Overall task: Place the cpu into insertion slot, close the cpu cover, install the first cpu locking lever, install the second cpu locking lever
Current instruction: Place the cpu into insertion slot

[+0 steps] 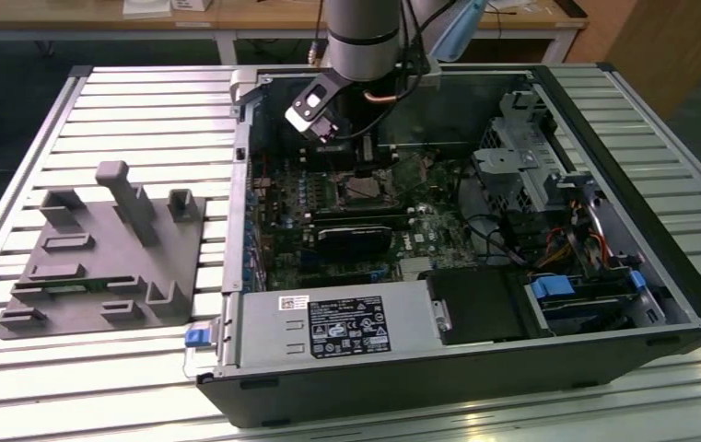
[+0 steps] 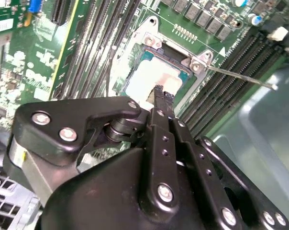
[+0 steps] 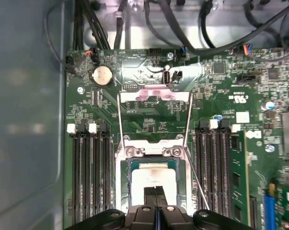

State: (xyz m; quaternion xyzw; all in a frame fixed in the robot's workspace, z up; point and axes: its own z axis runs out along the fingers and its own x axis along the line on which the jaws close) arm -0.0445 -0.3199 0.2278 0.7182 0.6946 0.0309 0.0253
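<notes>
The cpu point(image 3: 152, 178) lies flat in the insertion slot point(image 3: 135, 151) with its pale metal top up; it also shows in the second wrist view as the cpu point(image 2: 147, 76) inside the slot's rim point(image 2: 151, 40). The cpu cover point(image 3: 154, 92) stands flipped open beyond the socket. A thin locking lever point(image 3: 198, 184) sticks out free beside the socket, and shows as the lever point(image 2: 240, 76) in the second wrist view. My gripper point(image 3: 155, 191) is shut, its tips together just over the chip's near edge, nothing between them. In the exterior view the gripper point(image 1: 347, 152) hangs over the slot point(image 1: 363, 189).
Long black memory slots point(image 3: 89, 172) flank the socket on both sides. A black card point(image 1: 356, 230), a labelled power supply point(image 1: 338, 322), a drive cage point(image 1: 522, 166) and cables point(image 1: 571, 244) crowd the case. A grey fixture point(image 1: 99, 249) sits on the slatted table at the exterior view's left.
</notes>
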